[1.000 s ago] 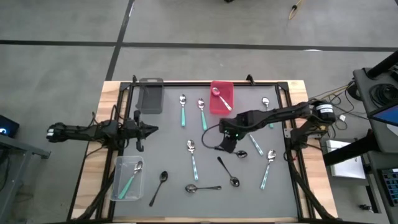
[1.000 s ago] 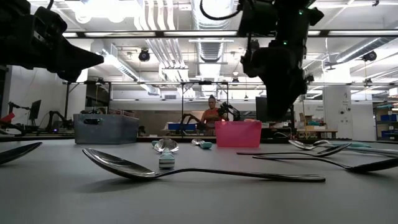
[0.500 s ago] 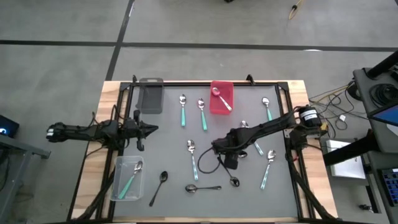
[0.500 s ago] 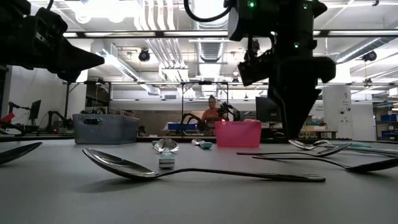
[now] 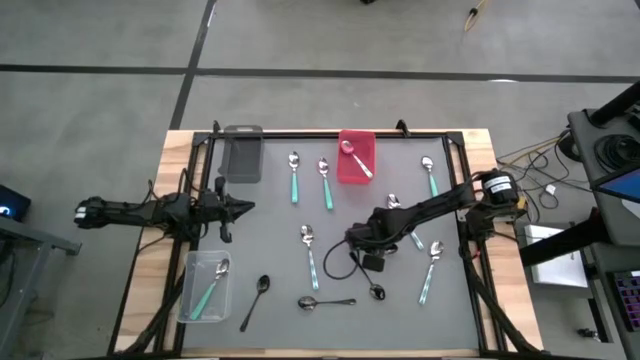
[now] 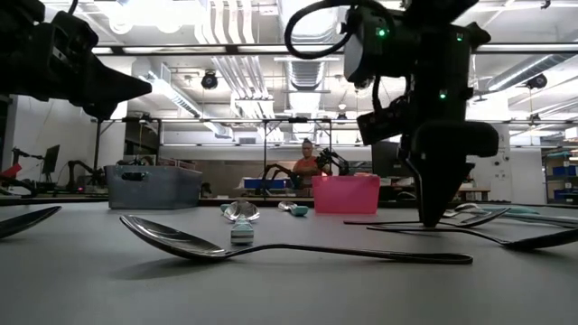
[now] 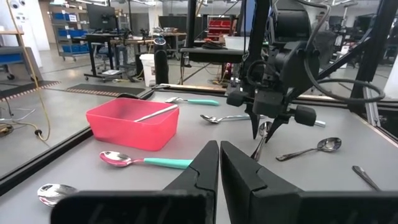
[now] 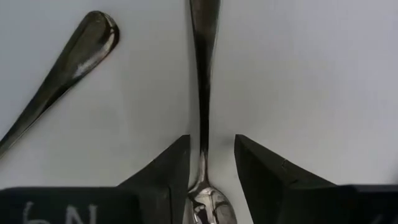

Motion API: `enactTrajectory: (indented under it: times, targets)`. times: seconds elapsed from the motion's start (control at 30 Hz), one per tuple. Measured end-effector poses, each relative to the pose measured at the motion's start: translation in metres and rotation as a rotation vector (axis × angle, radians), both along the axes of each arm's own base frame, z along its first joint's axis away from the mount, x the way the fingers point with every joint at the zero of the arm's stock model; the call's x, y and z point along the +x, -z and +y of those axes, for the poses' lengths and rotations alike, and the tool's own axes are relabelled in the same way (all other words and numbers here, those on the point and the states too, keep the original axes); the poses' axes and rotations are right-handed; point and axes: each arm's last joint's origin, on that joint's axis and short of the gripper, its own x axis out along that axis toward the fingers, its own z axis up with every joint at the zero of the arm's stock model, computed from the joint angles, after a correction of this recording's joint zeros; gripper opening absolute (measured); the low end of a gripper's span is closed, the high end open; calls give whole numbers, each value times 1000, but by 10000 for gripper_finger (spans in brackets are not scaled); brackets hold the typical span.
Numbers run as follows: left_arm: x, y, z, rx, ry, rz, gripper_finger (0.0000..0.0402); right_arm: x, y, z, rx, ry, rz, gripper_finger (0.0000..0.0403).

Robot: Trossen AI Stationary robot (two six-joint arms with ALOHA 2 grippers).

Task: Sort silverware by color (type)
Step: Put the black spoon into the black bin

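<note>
Lowering right claw [image 8: 211,163], straddling dark spoon [image 8: 203,93]

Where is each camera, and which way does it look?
High view: above, straight down on both arms and the table.
Low view: at tabletop height, facing the room; right claw down at a dark spoon.
Left wrist: past the shut left claw toward the red bin.
Right wrist: down between its fingers at that dark spoon, which the low view shares.

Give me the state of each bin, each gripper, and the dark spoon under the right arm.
Grey bin: empty.
Red bin: holds one spoon.
Clear bin: holds one teal-handled spoon.
Left gripper: fingers shut, empty.
Right gripper: fingers open, straddling the spoon handle.
Dark spoon: flat on the table.
</note>
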Motion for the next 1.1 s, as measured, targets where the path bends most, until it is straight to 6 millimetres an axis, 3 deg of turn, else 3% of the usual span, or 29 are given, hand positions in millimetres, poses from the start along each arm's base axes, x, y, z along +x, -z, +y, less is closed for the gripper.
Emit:
enactTrajectory:
  times: [0.23,0.47,0.6,0.77,0.9,1.1]
  targets:
    - [0,0,0,2,-1,0,0,-3,8,-1,-13,-11,-26,87]
    - [0,0,0,2,-1,0,0,-3,11,-3,-15,-13,-32,16]
    - [0,0,0,2,-1,1,0,-2,8,-3,-24,-25,-33,11]
    - [0,0,0,-5,-1,-3,0,4,-10,-6,-114,-59,-72,10]
    - [0,0,0,-26,-2,-7,0,13,-39,-9,-195,-83,-178,9]
    - [0,-2,0,-29,-2,-30,0,29,-66,-12,-399,-146,-303,9]
